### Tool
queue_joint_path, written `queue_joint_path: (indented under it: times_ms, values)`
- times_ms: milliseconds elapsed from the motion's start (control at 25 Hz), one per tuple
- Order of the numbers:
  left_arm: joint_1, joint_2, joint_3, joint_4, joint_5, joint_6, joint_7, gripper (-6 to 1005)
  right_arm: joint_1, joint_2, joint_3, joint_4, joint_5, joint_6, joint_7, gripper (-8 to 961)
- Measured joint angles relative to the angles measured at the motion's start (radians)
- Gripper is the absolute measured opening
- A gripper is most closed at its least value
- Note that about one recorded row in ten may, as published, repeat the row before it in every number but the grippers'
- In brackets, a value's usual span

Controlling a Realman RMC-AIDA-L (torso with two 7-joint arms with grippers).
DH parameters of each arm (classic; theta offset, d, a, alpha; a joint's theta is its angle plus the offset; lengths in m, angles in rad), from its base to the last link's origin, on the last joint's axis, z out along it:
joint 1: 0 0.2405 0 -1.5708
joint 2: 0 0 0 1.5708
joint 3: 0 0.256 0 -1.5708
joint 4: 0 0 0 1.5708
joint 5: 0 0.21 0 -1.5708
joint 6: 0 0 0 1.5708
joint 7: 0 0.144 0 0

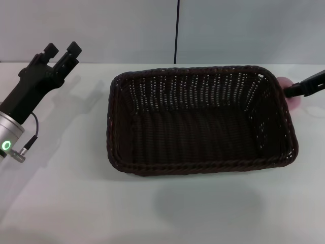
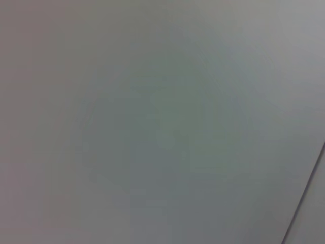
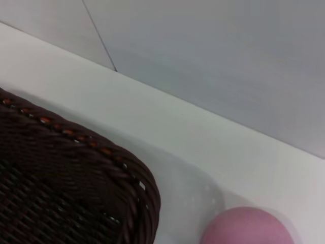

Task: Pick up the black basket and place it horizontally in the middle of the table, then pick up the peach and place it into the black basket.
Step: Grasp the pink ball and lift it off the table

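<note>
The black basket [image 1: 203,165] lies lengthwise across the middle of the white table [image 1: 61,198], empty. The pink peach [image 1: 294,103] sits on the table just outside the basket's far right corner, partly hidden by the rim. My right gripper [image 1: 306,85] reaches in from the right edge, its dark tip right at the peach. The right wrist view shows the basket's corner [image 3: 76,147] and the top of the peach [image 3: 249,226] close by. My left gripper [image 1: 62,51] is open and empty, raised at the far left, well away from the basket.
A grey wall [image 1: 228,30] with a dark vertical seam stands behind the table's far edge. The left wrist view shows only that wall [image 2: 152,122]. Bare tabletop lies left of and in front of the basket.
</note>
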Motion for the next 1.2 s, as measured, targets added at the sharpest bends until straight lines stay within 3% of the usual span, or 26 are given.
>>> queue_joint_path:
  times_ms: [160,760,1040,1200]
  values:
    - [0.000,0.000,-0.005,-0.006,-0.001,0.000,0.000,773,0.000,0.000,0.000,0.001,0.000,0.002,0.000,103]
    - [0.001,0.000,-0.016,-0.009,-0.001,0.000,0.000,770,-0.020,0.001,0.018,-0.054,0.012,0.008,0.007,30]
    - [0.008,0.000,-0.017,-0.009,-0.001,0.006,0.000,769,-0.080,0.036,0.063,-0.236,0.042,-0.018,0.033,53]
    - [0.011,0.002,-0.017,-0.010,-0.004,0.008,-0.001,769,-0.140,0.053,0.089,-0.392,0.199,-0.081,0.033,72]
